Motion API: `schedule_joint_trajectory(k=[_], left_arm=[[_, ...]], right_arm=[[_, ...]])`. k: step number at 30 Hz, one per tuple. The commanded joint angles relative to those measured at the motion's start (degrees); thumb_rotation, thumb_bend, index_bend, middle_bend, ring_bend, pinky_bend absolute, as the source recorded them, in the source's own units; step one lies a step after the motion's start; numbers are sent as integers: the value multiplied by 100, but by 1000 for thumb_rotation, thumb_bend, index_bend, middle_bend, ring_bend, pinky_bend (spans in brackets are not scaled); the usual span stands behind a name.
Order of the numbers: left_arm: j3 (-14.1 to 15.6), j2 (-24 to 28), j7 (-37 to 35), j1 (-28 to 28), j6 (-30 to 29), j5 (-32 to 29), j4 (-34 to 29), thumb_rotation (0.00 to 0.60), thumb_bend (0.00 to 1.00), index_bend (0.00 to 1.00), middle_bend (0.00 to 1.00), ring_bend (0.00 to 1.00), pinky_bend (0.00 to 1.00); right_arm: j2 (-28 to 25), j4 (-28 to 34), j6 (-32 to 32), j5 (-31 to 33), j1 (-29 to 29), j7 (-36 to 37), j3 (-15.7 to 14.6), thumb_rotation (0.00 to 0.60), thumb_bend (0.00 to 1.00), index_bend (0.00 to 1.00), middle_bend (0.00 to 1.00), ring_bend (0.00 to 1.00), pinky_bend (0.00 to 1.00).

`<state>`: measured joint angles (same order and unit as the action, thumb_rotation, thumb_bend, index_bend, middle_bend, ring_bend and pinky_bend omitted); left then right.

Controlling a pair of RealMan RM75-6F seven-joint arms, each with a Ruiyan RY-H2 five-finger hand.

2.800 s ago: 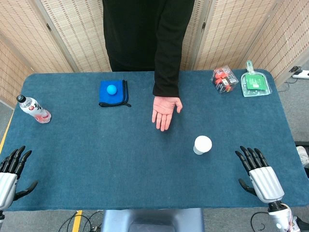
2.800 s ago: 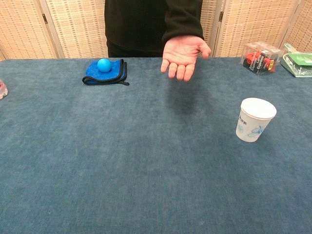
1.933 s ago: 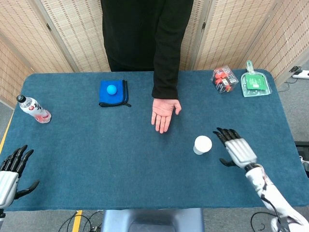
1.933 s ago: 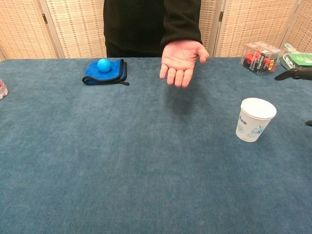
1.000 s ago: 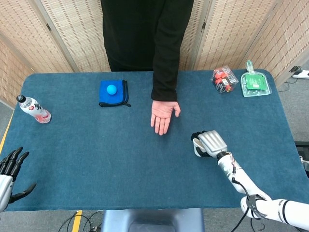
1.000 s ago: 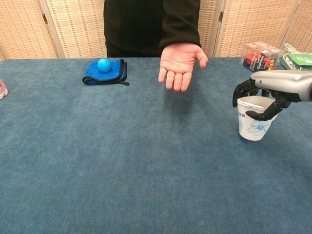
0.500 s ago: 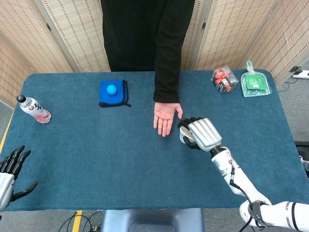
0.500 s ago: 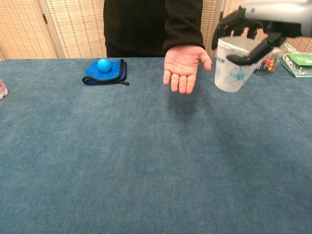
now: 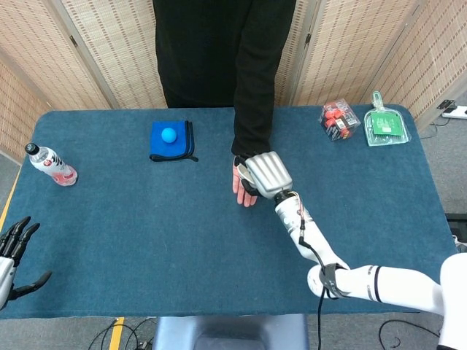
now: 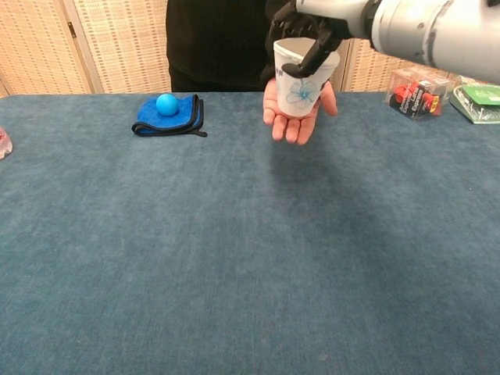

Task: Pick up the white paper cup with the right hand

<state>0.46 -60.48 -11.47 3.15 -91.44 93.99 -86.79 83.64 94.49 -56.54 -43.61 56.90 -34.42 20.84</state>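
Note:
The white paper cup (image 10: 300, 80), printed with a blue flower, is held off the table by my right hand (image 10: 308, 30), whose dark fingers wrap its upper part from the side. The cup hangs just over a person's upturned palm (image 10: 295, 117). In the head view my right hand (image 9: 265, 173) covers most of the cup and sits over that person's palm (image 9: 241, 184). My left hand (image 9: 12, 250) is at the table's near left corner, fingers spread, holding nothing.
A blue ball on a folded blue cloth (image 9: 171, 140) lies at the back left. A bottle (image 9: 49, 165) lies at the left edge. A clear box with red pieces (image 9: 339, 119) and a green packet (image 9: 387, 127) sit at the back right.
My right hand has carried the cup up and to the left, from the table at the right to above the person's open palm. The left hand has barely moved.

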Motion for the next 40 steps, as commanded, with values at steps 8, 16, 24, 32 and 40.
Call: schedule_joint_trajectory(k=[8, 16, 24, 32, 40], left_arm=[[-21, 29, -96, -7, 7, -73, 46, 600, 269, 79, 0, 0, 174], [-23, -22, 127, -17, -9, -61, -16, 600, 269, 79, 0, 0, 174], [-3, -97, 423, -53, -119, 55, -66, 600, 269, 79, 0, 0, 174], [35, -197, 631, -110, -318, 263, -20, 600, 269, 79, 0, 0, 173], [40, -285, 899, -62, -183, 251, -75, 600, 269, 79, 0, 0, 174]], right_arm=[[23, -197, 243, 67, 233, 196, -125, 600, 285, 42, 127, 127, 175], [-1104, 1355, -498, -453, -351, 187, -312, 600, 263, 0, 65, 50, 66], [-1706, 1814, -2394, -3645, -2320, 703, -2117, 600, 262, 0, 64, 45, 57], [-840, -524, -4337, -4859, -4193, 2003, -3038, 600, 261, 0, 64, 40, 38], [-861, -873, -4800, -5125, -4761, 2496, -2971, 600, 261, 0, 58, 30, 26]])
